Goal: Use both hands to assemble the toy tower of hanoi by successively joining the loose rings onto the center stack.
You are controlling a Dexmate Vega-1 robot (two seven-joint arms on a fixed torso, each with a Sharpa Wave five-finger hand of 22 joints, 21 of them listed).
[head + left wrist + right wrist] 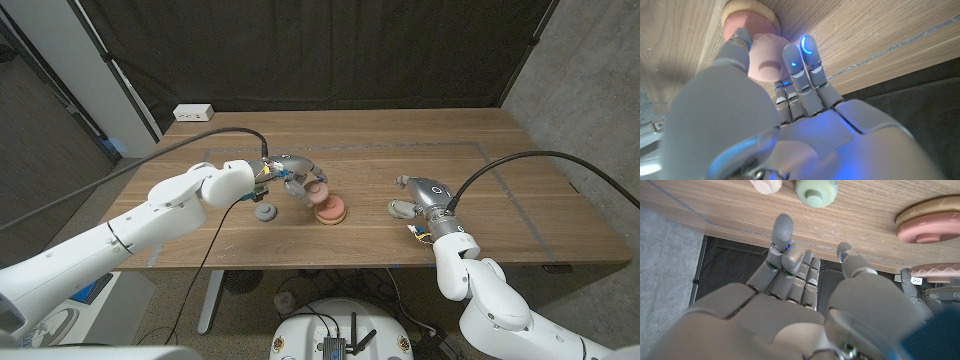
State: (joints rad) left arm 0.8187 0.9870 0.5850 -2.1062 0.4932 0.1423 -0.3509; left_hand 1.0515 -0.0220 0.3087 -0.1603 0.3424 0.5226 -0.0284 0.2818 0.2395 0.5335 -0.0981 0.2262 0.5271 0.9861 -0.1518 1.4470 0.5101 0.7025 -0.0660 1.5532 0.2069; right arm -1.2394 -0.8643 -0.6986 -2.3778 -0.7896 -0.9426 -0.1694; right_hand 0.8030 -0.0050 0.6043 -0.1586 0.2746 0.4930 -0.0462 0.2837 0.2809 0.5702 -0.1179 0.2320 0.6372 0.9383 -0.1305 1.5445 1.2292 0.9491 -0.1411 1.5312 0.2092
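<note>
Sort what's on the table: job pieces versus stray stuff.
Job:
- center stack
- pink ring held by left robot hand
- grey ring
- pale green ring
- cream ring
- right robot hand

Stray:
- white power strip

Table (pixel 480 200): light brown wood grain, thin grey tape lines marking a rectangle. Centre stack (pixel 331 212): tan base disc under a salmon-pink disc. Ring (pixel 771 56) in left hand (pixel 296 181): pale pink. Left hand: grey fingers, blue glow on fingertips (pixel 806 46); arm shell white. Right hand (pixel 420 194): grey. Loose rings near right hand: pale green ring (pixel 816 191), cream ring (pixel 765 185). Grey piece (pixel 264 212) left of stack. Backdrop (pixel 320 50): black curtain. Power strip (pixel 193 112), far left: white.
</note>
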